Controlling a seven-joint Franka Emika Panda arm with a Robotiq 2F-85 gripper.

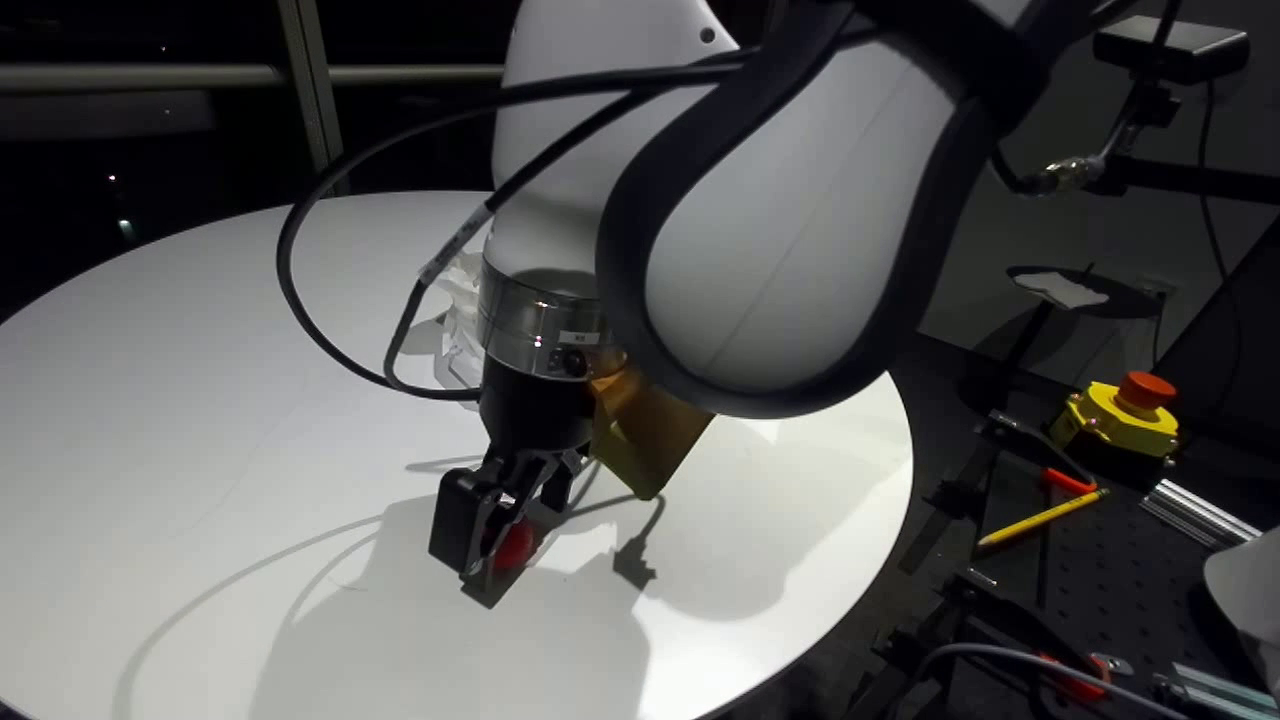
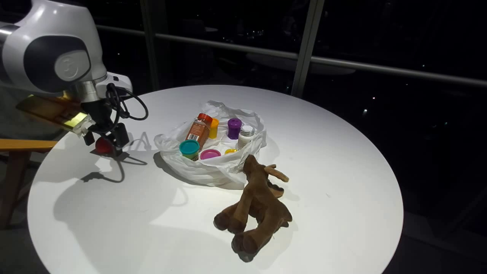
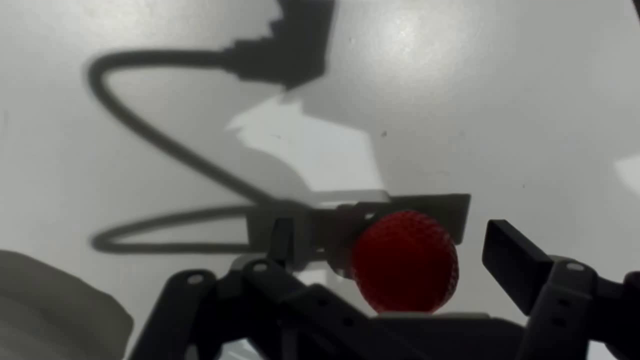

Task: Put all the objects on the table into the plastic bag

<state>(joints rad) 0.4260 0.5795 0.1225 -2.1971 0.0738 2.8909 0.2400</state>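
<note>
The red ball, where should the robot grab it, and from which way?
Probably around its widest middle, from straight above. The red ball is round, so pinching opposite sides should work; in the wrist view the gripper stands open, the ball between its jaws with a gap each side.

1. In an exterior view: high, pitched down over the table [image 1: 200,350]; arm [image 1: 790,240] very near, filling the upper middle.
2. In an exterior view: raised, angled down toward dark windows [image 2: 399,45]; arm farther off, upper left; bag [image 2: 205,173] mid-frame; most of the table shown.
3. Wrist view: close above the table, aimed down; claw [image 3: 396,252] along the bottom edge, red ball [image 3: 406,265] low, right of centre.
4. Shared by both exterior views: table, arm, claw, red ball, bag, windows behind.
</note>
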